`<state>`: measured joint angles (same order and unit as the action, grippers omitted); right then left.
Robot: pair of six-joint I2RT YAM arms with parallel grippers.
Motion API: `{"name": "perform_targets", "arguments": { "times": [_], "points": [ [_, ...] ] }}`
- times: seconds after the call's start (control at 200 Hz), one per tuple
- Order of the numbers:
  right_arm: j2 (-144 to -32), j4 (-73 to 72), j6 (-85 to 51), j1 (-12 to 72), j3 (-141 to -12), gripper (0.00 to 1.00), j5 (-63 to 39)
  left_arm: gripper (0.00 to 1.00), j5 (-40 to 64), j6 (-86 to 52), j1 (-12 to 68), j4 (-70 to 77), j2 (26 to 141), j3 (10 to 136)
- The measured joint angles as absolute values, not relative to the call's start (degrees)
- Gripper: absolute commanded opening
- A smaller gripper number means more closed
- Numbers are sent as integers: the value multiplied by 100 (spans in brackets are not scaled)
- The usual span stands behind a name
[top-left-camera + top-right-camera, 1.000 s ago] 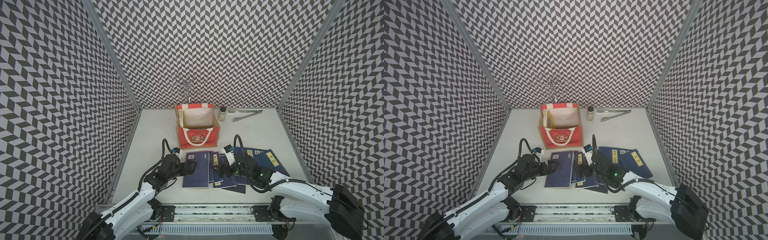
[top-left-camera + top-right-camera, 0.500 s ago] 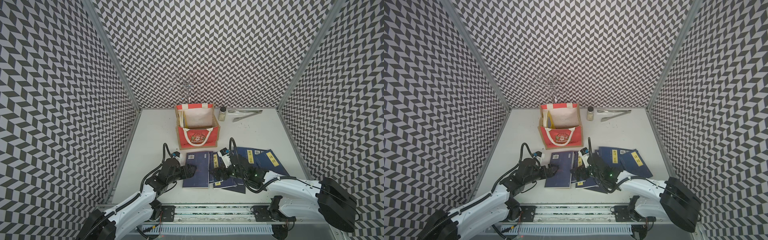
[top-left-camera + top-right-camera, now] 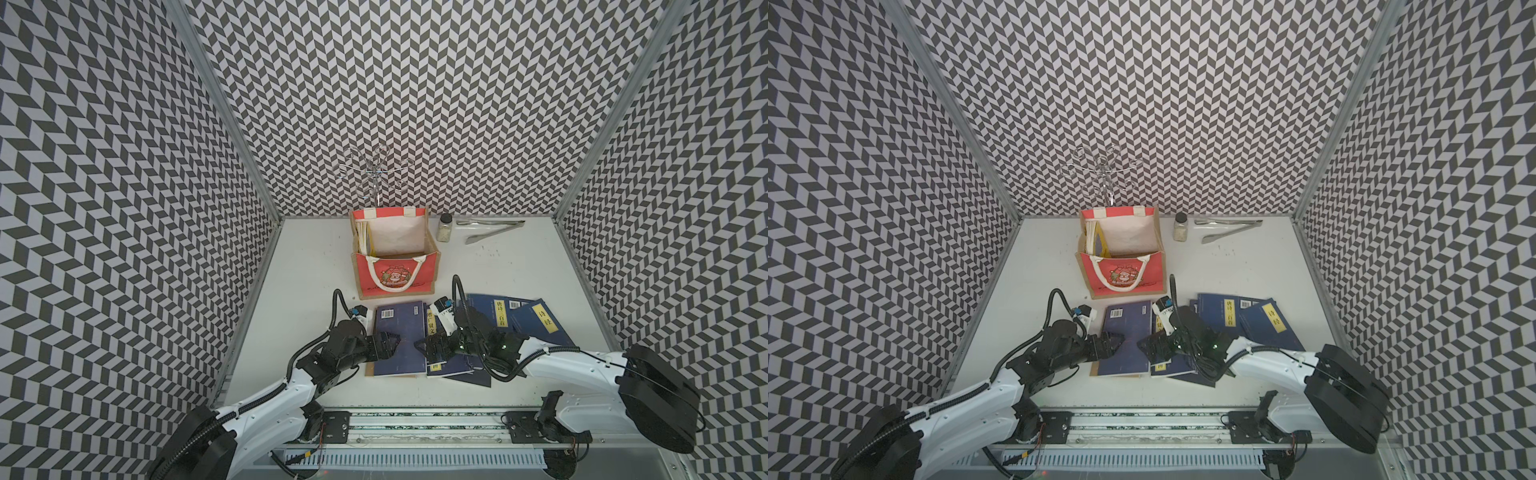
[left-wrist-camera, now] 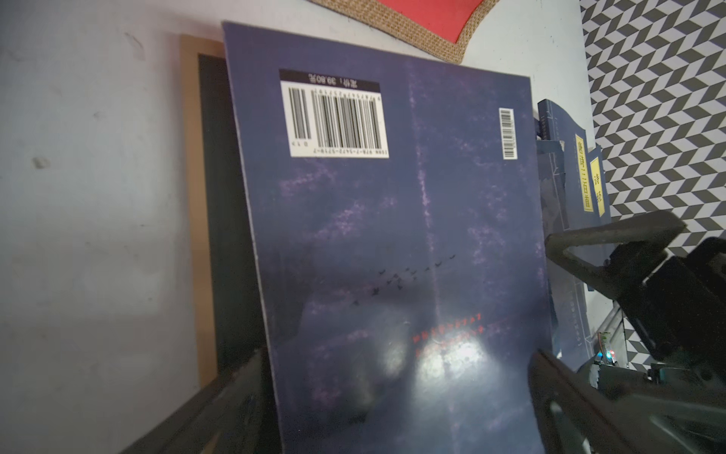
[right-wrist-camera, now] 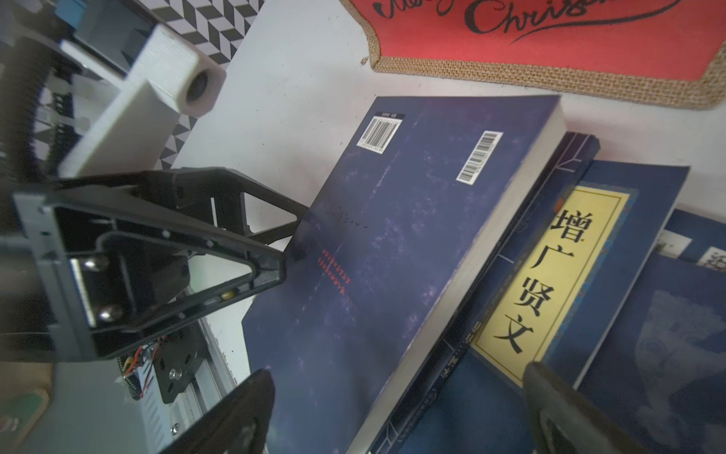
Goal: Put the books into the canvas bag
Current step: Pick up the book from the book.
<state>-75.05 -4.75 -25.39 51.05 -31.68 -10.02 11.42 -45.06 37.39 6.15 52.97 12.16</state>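
Inspection of my own body:

- My left arm (image 3: 266, 401) and right arm (image 3: 577, 368) have white shells with black joint housings.
- The largest black drums (image 3: 660, 399) sit at 7 and 4 o'clock in both top views.
- A black ribbed cable (image 3: 337, 305) loops over each wrist.
- The left wrist carries a white ribbed camera block (image 5: 157, 78).
- My left gripper (image 5: 292, 241) has black triangular open-frame fingers, a grey carriage plate and two bright screws (image 5: 106, 314).
- A green lamp (image 3: 503, 346) is lit on the right wrist.

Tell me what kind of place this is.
Probably a robot test booth: zigzag-patterned walls close in a white table, two robot arms sit on a rail at its front, and books lie by a red bag.
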Motion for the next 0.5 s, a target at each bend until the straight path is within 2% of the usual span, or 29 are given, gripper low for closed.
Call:
{"name": "perform_targets", "arguments": {
  "times": [0.165, 0.501],
  "points": [
    [-7824, -572, -2663, 4762, -3186, 78, -1367, 100, 1190, -4512, 3747, 864, 5424, 1197],
    [-8381, -808, -2703, 4469, -3479, 71, -1916, 100, 1343, -4482, 3747, 1288, 5673, 1170]
  ]
}}
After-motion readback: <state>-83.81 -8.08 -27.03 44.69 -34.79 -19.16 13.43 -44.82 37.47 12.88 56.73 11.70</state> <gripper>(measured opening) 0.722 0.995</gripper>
